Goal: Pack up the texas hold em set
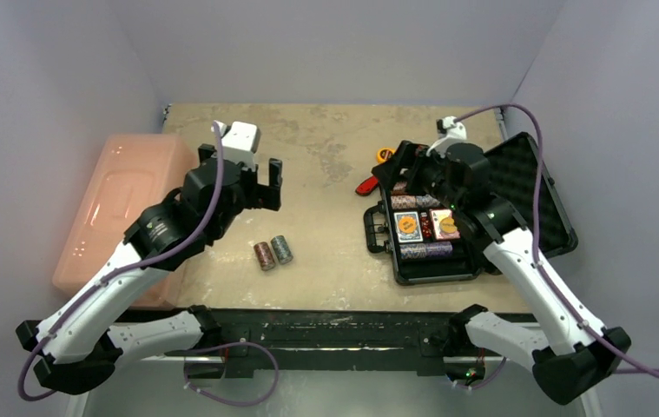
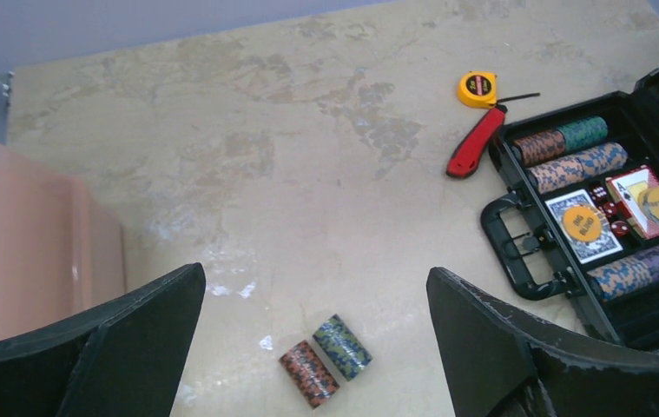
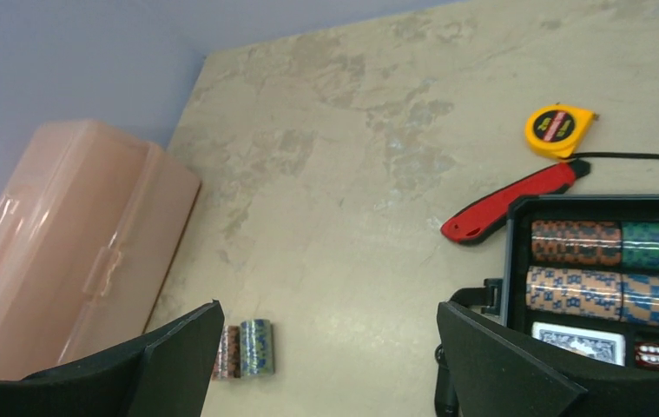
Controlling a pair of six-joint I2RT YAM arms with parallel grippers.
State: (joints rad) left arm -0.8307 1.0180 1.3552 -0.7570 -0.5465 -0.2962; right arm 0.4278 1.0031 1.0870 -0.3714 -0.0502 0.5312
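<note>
Chip rolls (image 2: 326, 360) below left tool (image 2: 315, 274), apart

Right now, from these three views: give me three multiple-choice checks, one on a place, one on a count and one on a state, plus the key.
1. Where do the loose chip rolls lie?
A) inside the black case
B) on top of the pink bin
C) on the table, between bin and case

2. How many chip rolls lie outside the case?
A) one
B) two
C) four

3. How does the case lid stand?
A) open, folded back
B) shut over the base
C) taken off, lying on the bin

Key:
1 C, both rolls rest on bare tabletop, apart from bin and case.
2 B, one reddish and one bluish roll lie side by side, with no others loose.
3 A, the lid leans back behind the base and the contents are exposed.
</note>
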